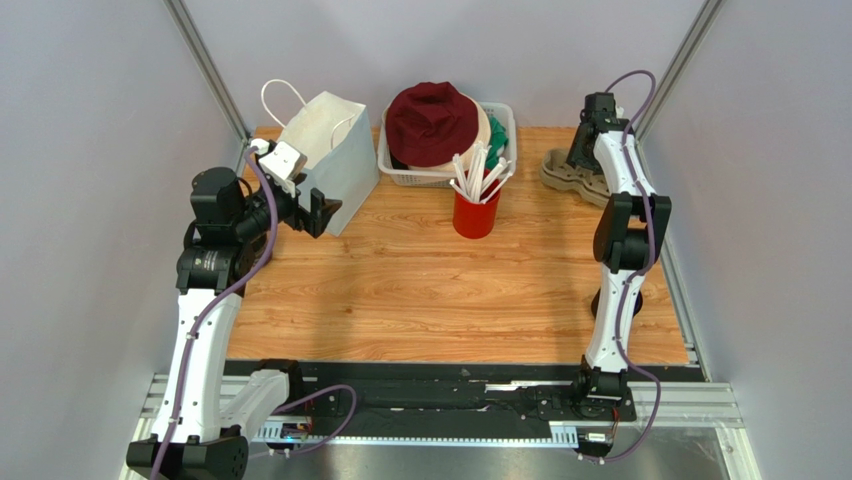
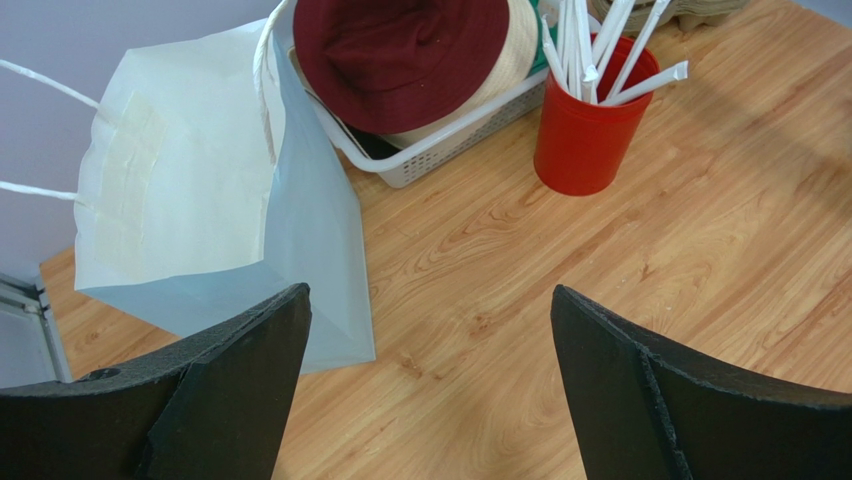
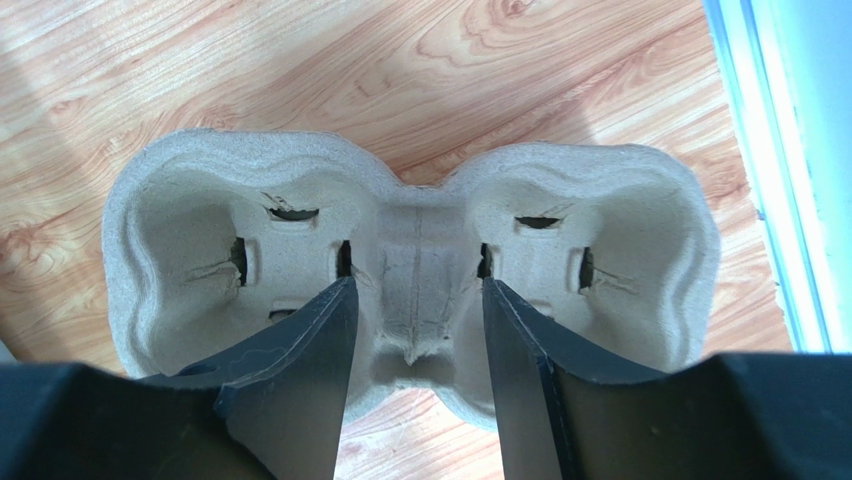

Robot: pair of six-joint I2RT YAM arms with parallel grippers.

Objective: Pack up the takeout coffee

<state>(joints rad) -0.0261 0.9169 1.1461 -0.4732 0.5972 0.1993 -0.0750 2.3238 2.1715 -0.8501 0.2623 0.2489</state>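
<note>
The takeout coffee shows only partly, under the right arm. At two o'clock on the surface [image 1: 420, 300] lies the pulp cup carrier [image 3: 420, 190], with the right gripper [image 3: 417, 285] astride its centre ridge, jaws partway apart; whether they pinch it we cannot tell. At ten o'clock the left gripper [image 2: 430, 292] gapes empty beside the paper bag [image 2: 200, 200]. We judge this the carrier-placing step; next the cup must be fetched.

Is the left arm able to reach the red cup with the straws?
Probably yes. The left gripper is open, only bare table lies between it and the red cup; the paper bag stands aside.
</note>
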